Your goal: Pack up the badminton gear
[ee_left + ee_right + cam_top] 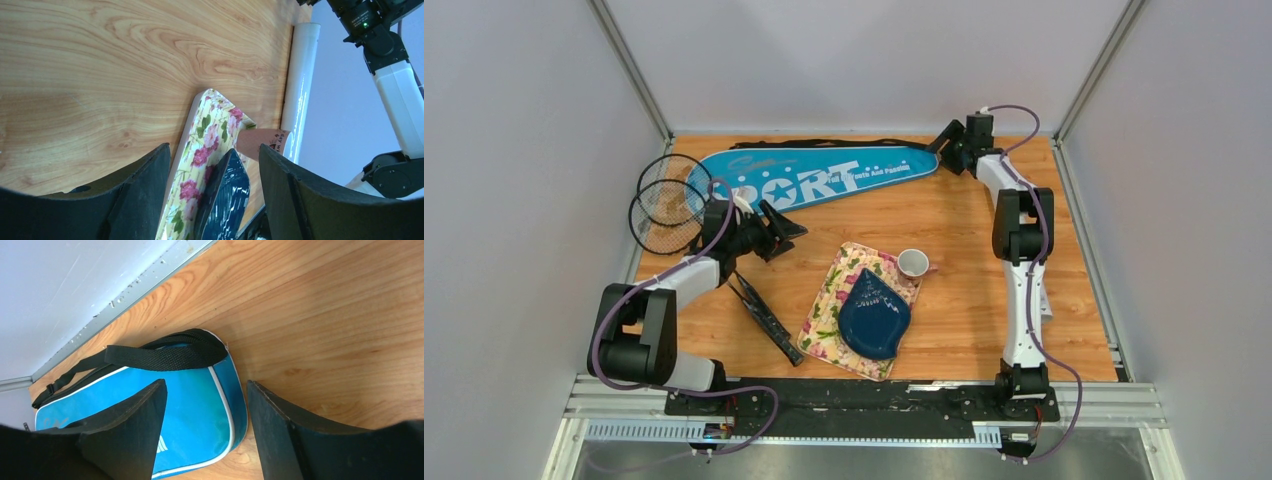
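REMOTE DESK: Packing has barely begun. I have the right gripper (205, 385) poised over the narrow end of the blue "SPORT" racket bag (824, 175), which lies along the far side of the table (964, 310). That claw is released. Its fingers stand apart on either side of the bag's tip, just below the black strap (165, 354), and no grip shows.

The left gripper (782, 226) is also released and empty. It hangs near the bag's wide end, with its camera looking across the floral board (832, 292), the dark blue plate (874, 318) and the small cup (912, 263). None of these is part of the gear.

The two black rackets (667, 200) lie at the left. Their heads are just beside the bag's wide end and their handles run back toward me under the left arm. The long white tube (302, 75) lies along the table's right edge, beyond the cup. I can find no shuttlecocks in any view.

As I judge it, the step in hand is securing the bag, and nothing is packed yet. Next, the right claw needs to clench on the tip or the strap to steady the bag. The left then has to find the opening, which I cannot see from here, before any racket goes in.
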